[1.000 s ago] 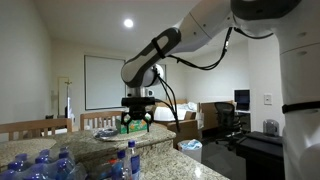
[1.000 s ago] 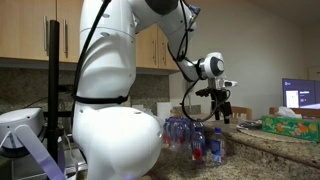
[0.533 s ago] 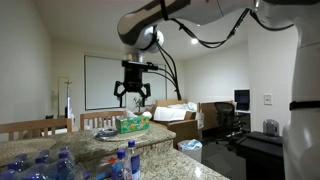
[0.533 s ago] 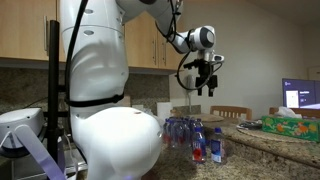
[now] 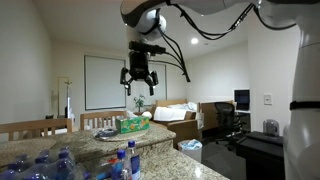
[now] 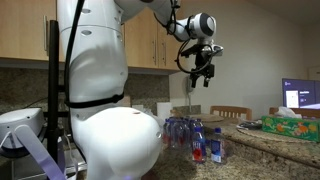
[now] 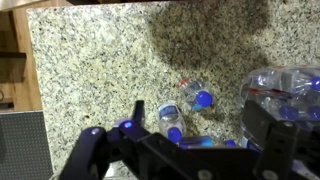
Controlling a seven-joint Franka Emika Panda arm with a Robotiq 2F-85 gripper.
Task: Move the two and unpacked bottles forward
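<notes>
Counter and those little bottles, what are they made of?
The counter looks like polished stone, probably granite: it is speckled tan and grey all over. The bottles look like clear plastic, see-through with shiny glints, and their caps look like blue plastic.

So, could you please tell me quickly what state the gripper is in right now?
Gripper: open and empty, high above the bottles.

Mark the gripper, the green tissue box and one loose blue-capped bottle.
gripper [image 5: 138,88], in an exterior view, midway between its fingertips.
green tissue box [image 5: 131,125], in an exterior view, its front face.
loose blue-capped bottle [image 7: 204,98], wrist view, its blue cap.
</notes>
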